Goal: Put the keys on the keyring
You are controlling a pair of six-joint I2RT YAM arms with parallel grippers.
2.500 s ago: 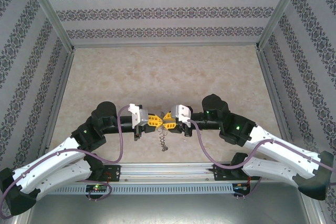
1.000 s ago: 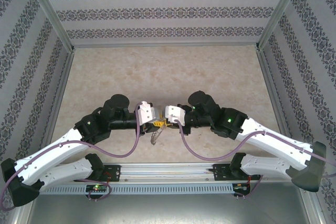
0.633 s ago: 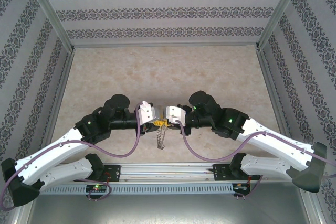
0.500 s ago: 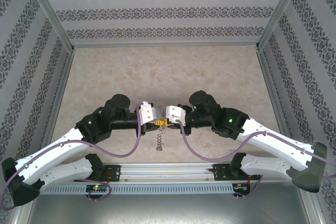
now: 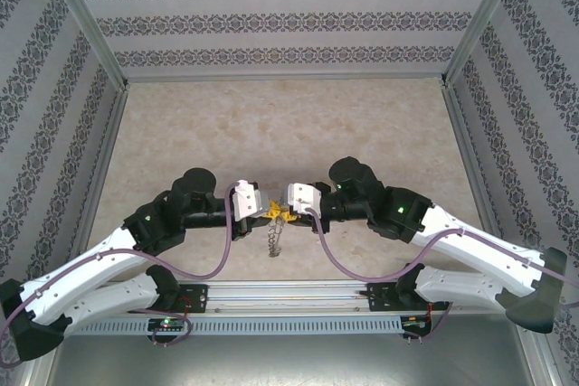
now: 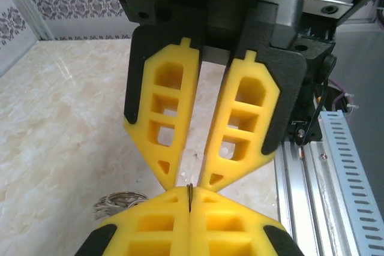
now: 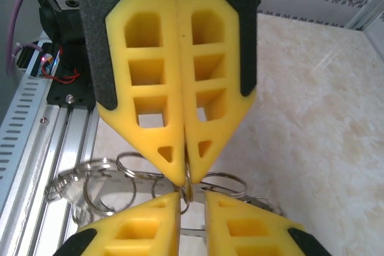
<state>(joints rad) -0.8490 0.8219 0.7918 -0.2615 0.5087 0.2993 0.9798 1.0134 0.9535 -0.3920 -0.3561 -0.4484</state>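
Over the table's near middle my two grippers meet tip to tip. The left gripper [image 5: 270,214] is shut on a thin wire loop of the keyring [image 5: 274,240], which hangs below the fingertips. In the left wrist view the dark wire edge sits pinched in the left gripper [image 6: 189,192]. The right gripper [image 5: 287,215] faces it. Its fingertips stand slightly apart, with the same loop in the gap of the right gripper [image 7: 192,195]. The keyring's flat grey plate [image 7: 120,178] and several silver loops spread just beneath. The keys are hidden.
An aluminium rail [image 5: 289,294] with the arm bases and purple cables runs along the near edge. Patterned walls close in the marble tabletop [image 5: 289,124] on three sides. Free room lies beyond the grippers toward the back.
The left gripper's fingers closed onto the wire loop while the right gripper's fingers eased slightly together. The keyring swung from tilted left to hanging straight down. The left arm drew back slightly.
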